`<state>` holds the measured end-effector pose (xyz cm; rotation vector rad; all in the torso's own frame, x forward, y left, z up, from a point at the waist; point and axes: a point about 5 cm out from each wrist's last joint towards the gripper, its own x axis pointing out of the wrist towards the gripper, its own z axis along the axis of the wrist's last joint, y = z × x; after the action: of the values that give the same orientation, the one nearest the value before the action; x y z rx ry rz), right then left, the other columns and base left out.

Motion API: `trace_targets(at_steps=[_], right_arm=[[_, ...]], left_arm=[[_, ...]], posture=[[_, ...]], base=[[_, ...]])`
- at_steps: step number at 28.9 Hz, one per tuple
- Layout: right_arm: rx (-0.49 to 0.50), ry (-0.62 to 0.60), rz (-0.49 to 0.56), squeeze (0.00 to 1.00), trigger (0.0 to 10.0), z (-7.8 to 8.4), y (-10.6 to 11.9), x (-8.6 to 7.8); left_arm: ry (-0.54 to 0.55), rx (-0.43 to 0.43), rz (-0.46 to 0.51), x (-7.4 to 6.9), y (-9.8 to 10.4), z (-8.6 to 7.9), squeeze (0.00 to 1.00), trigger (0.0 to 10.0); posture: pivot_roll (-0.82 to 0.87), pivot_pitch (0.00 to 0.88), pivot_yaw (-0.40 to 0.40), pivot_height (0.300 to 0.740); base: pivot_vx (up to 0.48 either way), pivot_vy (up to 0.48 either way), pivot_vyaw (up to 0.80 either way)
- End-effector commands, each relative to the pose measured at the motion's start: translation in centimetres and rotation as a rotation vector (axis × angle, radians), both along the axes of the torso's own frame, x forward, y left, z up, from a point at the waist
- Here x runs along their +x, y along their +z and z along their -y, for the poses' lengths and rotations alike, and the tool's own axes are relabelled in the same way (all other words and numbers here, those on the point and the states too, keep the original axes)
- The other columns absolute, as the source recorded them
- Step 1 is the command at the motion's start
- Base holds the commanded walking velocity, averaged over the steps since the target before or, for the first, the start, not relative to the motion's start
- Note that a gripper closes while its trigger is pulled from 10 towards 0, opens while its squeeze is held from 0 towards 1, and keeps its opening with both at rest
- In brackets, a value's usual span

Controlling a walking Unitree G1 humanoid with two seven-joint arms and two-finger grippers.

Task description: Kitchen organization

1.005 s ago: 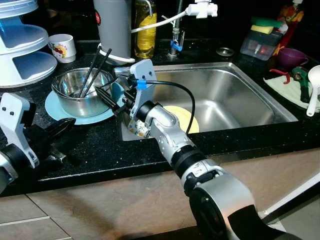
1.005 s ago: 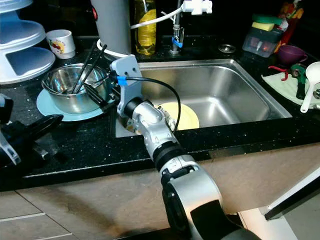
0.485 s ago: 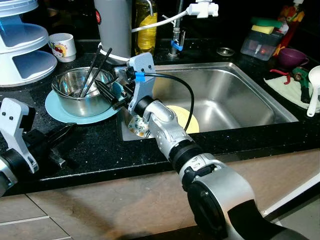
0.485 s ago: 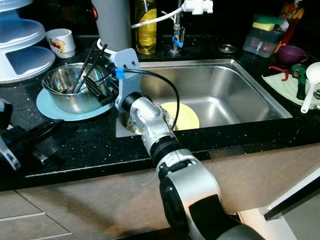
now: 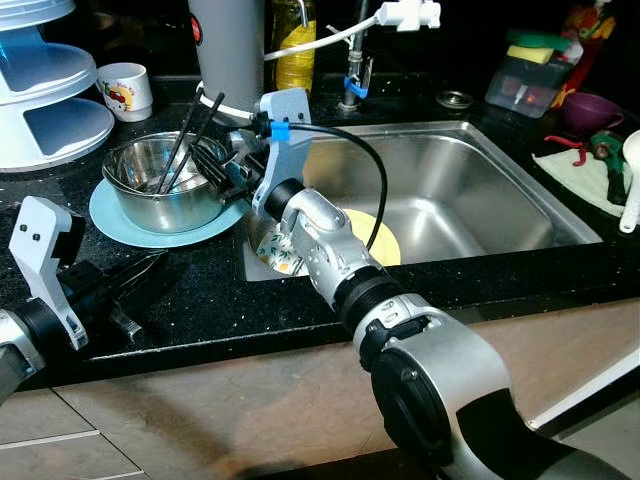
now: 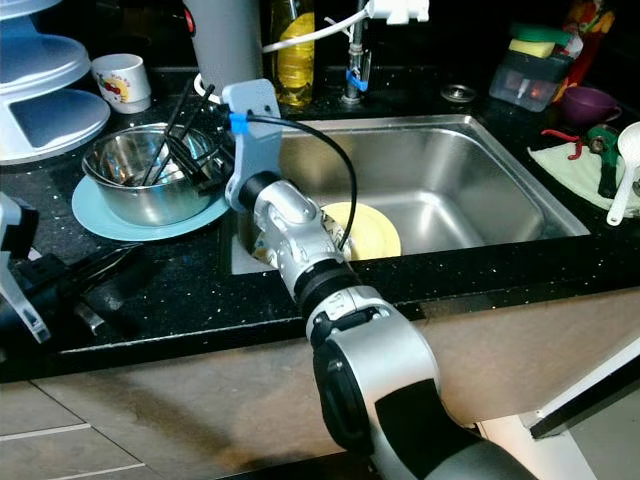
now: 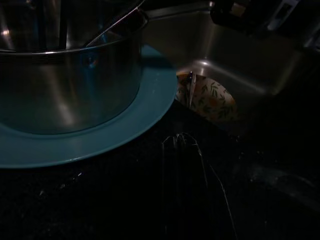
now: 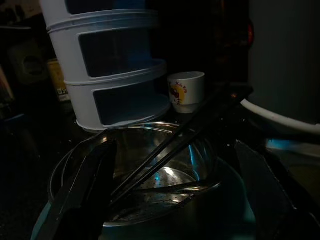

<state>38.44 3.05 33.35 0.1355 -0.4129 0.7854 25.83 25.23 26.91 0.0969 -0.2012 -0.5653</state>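
We see chopsticks (image 5: 188,138) in the bowl (image 5: 165,183), bowl on a plate (image 5: 130,220), sink (image 5: 470,195) to its right, cup (image 5: 126,90) behind.

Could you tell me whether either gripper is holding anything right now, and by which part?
Nothing is held. The right gripper is open at the steel bowl's rim; the left gripper hovers over the counter.

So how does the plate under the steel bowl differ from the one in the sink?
The blue plate sits on the black counter and carries the steel bowl, so little more than its rim shows. The yellow plate lies at the bottom of the sink with a flower-patterned dish partly on it, partly hidden behind the right arm. Both are round and lie flat.
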Motion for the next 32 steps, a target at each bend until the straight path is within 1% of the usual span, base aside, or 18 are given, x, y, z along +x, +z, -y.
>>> trace_targets(at_steps=[1,7,13,24,25,26,27,28,29,30,32], right_arm=[[0.024,0.015,-0.043,0.0,10.0,-0.5,-0.1,-0.1],[0.042,0.027,-0.087,0.0,10.0,-0.6,-0.5,0.0],[0.02,0.05,-0.099,0.0,10.0,-1.1,-0.8,-0.2],[0.018,0.057,-0.115,0.0,10.0,-1.5,-1.1,-0.3],[0.019,0.059,-0.119,0.0,8.2,-1.5,-1.2,-0.4],[0.019,0.059,-0.119,0.0,8.2,-1.5,-1.2,-0.4],[0.021,0.061,-0.127,0.0,3.7,-1.6,-1.3,-0.4],[0.021,0.062,-0.129,0.0,3.7,-1.6,-1.3,-0.4],[0.021,0.063,-0.13,0.0,2.2,-1.6,-1.3,-0.4],[0.023,0.062,-0.131,0.0,0.0,-1.6,-1.3,-0.4],[0.025,0.06,-0.136,0.0,0.0,-1.5,-1.3,-0.3]], left_arm=[[-0.023,0.029,-0.006,-0.3,0.3,0.2,0.0,10.0],[-0.027,0.034,-0.013,-0.4,0.5,0.2,0.0,10.0],[-0.032,0.036,-0.02,-0.3,0.5,0.3,0.0,10.0],[-0.031,0.041,-0.026,-0.4,0.4,0.3,0.0,10.0],[-0.03,0.042,-0.027,-0.4,0.4,0.4,0.0,10.0],[-0.03,0.042,-0.027,-0.4,0.4,0.4,0.0,10.0],[-0.031,0.041,-0.029,-0.4,0.4,0.4,0.0,10.0],[-0.03,0.041,-0.029,-0.4,0.4,0.4,0.0,10.0],[-0.03,0.041,-0.029,-0.4,0.3,0.4,0.0,10.0],[-0.031,0.04,-0.029,-0.4,0.3,0.4,0.0,10.0],[-0.032,0.04,-0.029,-0.4,0.3,0.4,0.0,10.0]], posture=[[0.16,0.29,-0.03,0.74],[0.17,0.291,-0.026,0.74],[0.17,0.292,-0.024,0.74],[0.17,0.296,-0.028,0.74],[0.17,0.297,-0.028,0.74],[0.17,0.297,-0.028,0.74],[0.17,0.297,-0.028,0.74],[0.17,0.297,-0.028,0.74],[0.17,0.297,-0.028,0.74],[0.16,0.297,-0.027,0.74],[0.16,0.297,-0.027,0.74]], base=[[0.0,0.0,0.0],[0.0,0.0,0.0],[0.0,0.0,0.0],[0.0,0.0,0.0],[0.0,0.0,0.0],[0.0,0.0,0.0],[0.0,0.0,0.0],[0.0,0.0,0.0],[0.0,0.0,0.0],[0.0,0.0,0.0],[0.0,0.0,0.0]])
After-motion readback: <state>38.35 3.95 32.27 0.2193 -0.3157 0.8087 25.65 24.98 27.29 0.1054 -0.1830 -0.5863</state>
